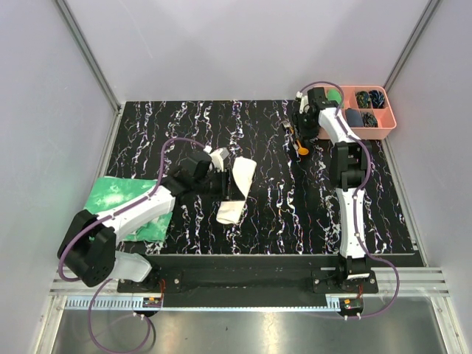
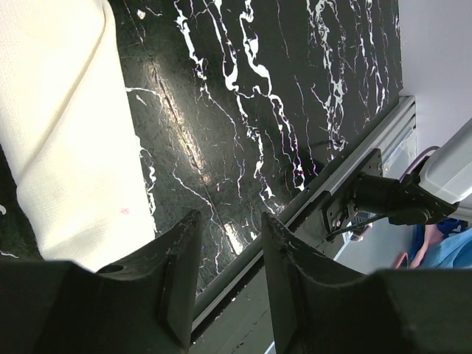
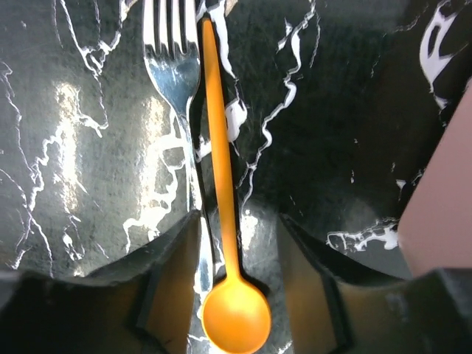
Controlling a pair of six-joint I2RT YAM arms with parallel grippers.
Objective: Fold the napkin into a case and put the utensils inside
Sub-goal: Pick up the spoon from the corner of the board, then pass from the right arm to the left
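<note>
While the left gripper (image 2: 230, 265) stands open just beside the case (image 2: 66, 133), with nothing between its jaws, the right gripper (image 3: 240, 236) is low over the table (image 3: 81, 147). Its jaws are apart on both sides of the spoon (image 3: 220, 147) and fork (image 3: 173, 59), which lie side by side near the tray (image 1: 392, 122), far from the case.

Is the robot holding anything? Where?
Nothing is gripped. The right gripper straddles the orange spoon near its bowl, and the fork, with gaps showing. The left gripper is empty beside the napkin.
</note>
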